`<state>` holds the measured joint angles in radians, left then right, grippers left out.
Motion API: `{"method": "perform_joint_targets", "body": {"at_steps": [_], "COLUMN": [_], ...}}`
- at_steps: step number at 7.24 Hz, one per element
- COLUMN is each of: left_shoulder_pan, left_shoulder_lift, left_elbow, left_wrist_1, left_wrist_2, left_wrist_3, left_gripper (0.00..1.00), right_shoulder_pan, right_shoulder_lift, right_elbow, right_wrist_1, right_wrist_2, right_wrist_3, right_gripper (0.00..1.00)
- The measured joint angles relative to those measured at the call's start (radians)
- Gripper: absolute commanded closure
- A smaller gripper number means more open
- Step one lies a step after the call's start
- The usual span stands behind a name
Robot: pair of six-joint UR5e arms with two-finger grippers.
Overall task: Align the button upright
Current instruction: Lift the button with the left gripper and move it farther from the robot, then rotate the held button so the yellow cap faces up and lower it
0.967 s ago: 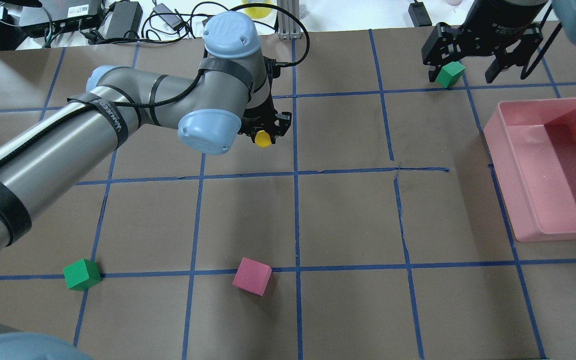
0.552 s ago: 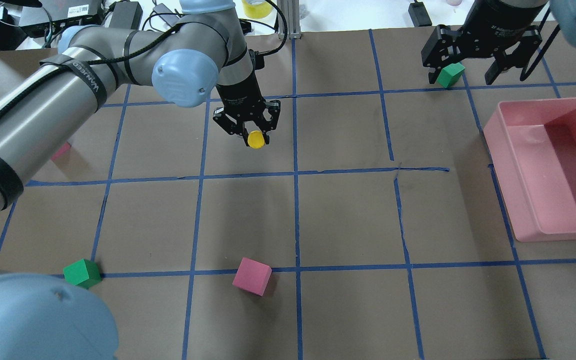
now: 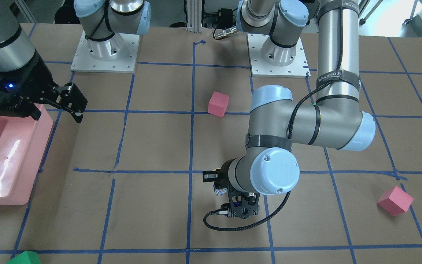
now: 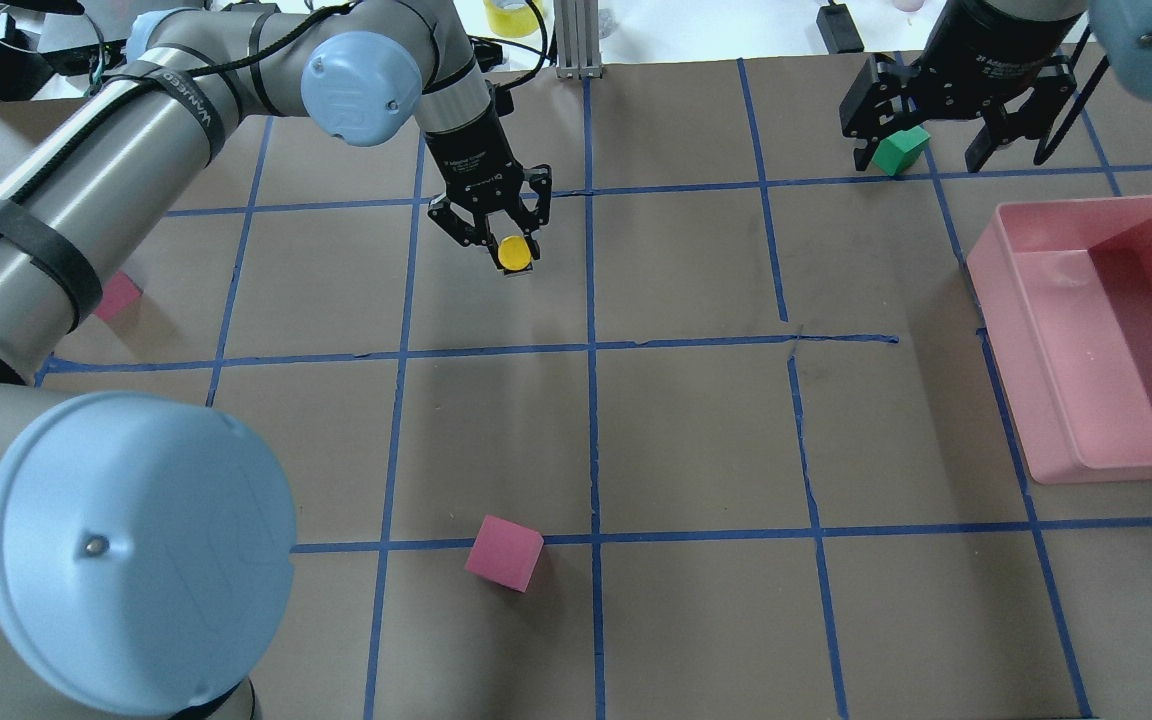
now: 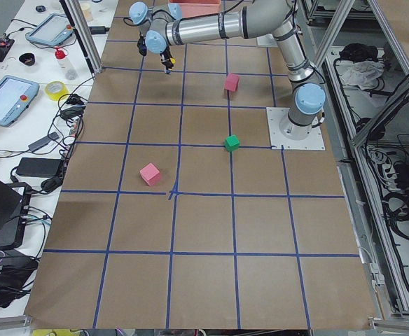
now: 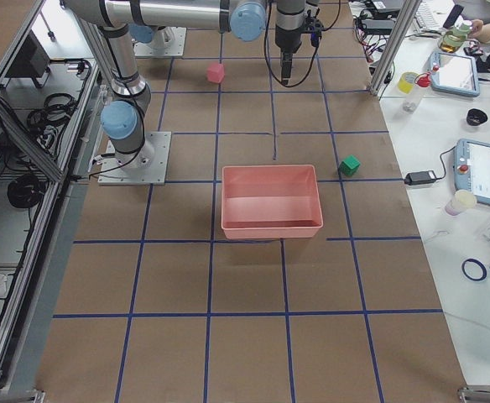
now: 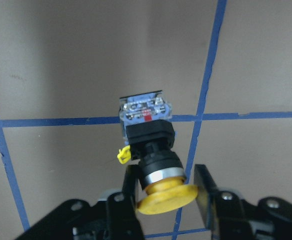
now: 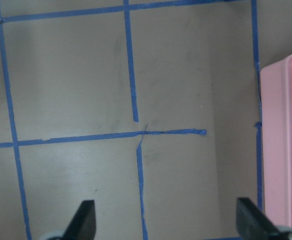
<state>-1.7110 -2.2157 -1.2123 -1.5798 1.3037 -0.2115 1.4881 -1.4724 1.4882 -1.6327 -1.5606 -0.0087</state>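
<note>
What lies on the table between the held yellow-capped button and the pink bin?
Only bare brown paper crossed by blue tape lines separates the button from the pink bin; the overhead view shows it.

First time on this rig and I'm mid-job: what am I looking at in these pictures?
Two robot arms work at a brown table marked with blue tape. Four fixed cameras watch: one behind the robot, one facing it, one at each table end; two more ride on the wrists. The left gripper is shut on the yellow cap of the button, its contact block pointing down toward the table. The right gripper hangs open and empty. Loose on the table: a pink cube, a green cube, others like them, and an empty pink bin.
</note>
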Motion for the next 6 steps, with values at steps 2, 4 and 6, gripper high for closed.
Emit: {"method": "perform_joint_targets", "body": {"at_steps": [2, 4, 6], "left_shoulder_pan": [0.023, 0.044, 0.037], "left_shoulder_lift": [-0.027, -0.036, -0.025], "left_elbow": [0.012, 0.009, -0.016], "left_wrist_1": [-0.006, -0.033, -0.107], "left_wrist_2": [-0.009, -0.038, -0.142], "left_wrist_3": [0.009, 0.007, -0.053], "left_gripper": [1.00, 1.00, 1.00], "right_shoulder_pan": [0.001, 0.001, 0.001], "right_shoulder_lift": [0.000, 0.002, 0.001], "right_elbow": [0.000, 0.000, 0.004], "right_wrist_1": [-0.004, -0.017, -0.016], "right_wrist_2": [-0.005, -0.006, -0.009], "right_wrist_3": [0.001, -0.002, 0.000], "right_gripper": [0.00, 0.00, 0.00]}}
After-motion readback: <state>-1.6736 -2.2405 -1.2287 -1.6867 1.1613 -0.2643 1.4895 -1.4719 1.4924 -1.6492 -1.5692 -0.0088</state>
